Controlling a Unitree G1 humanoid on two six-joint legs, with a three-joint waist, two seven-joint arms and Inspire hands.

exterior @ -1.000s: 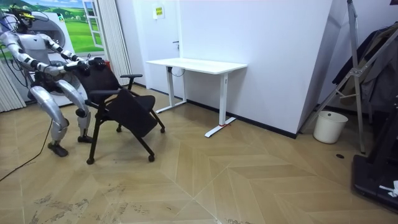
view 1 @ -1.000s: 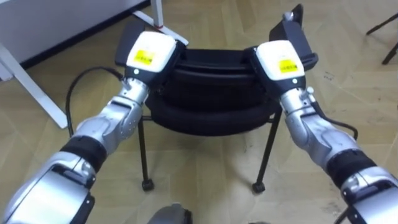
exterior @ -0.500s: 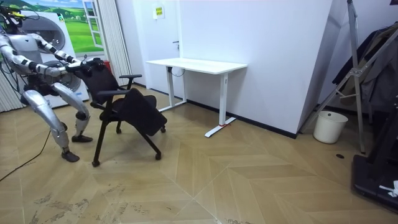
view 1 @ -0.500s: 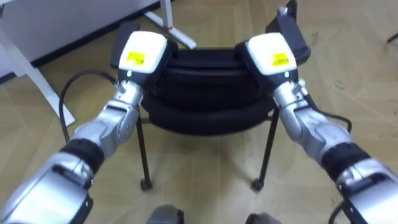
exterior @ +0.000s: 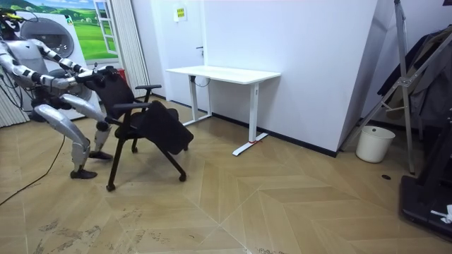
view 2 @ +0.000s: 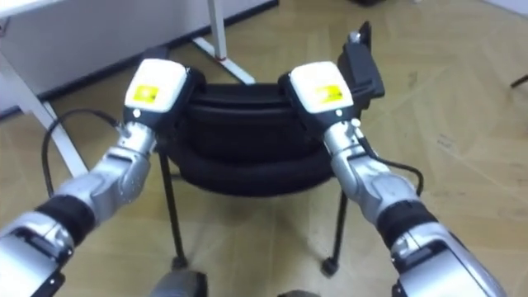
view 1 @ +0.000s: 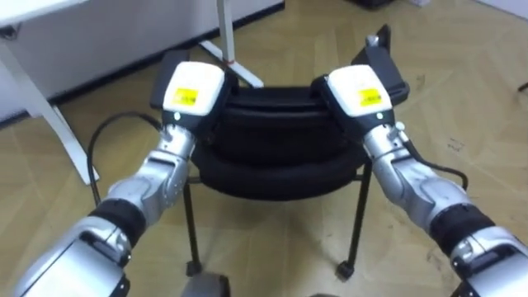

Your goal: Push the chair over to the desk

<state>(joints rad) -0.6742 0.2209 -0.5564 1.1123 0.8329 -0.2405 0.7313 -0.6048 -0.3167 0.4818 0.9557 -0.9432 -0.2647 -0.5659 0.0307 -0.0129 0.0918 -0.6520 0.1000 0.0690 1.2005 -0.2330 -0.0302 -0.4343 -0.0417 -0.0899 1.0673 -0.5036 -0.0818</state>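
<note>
A black office chair (view 1: pixel 276 157) on castors stands right in front of me, its backrest toward me and its seat tipped away. My left hand (view 1: pixel 194 91) rests on the left top corner of the backrest, and my right hand (view 1: pixel 359 89) on the right top corner. Both show their white backs with yellow labels. In the room view I lean forward behind the chair (exterior: pixel 148 123) at the room view's left, arms stretched out to its backrest, one leg trailing behind.
A white desk (exterior: pixel 222 73) stands beyond the chair by the white wall; its leg (view 1: pixel 49 124) and foot (view 1: pixel 227 33) show ahead. The chair's right armrest (view 1: pixel 381 70) sticks out. A white bin (exterior: pixel 372 143) stands far off at the room view's right. Wooden floor lies around.
I have stepped forward and the chair has rolled a little toward the desk, to the room view's right. Both hands stay on the backrest.
</note>
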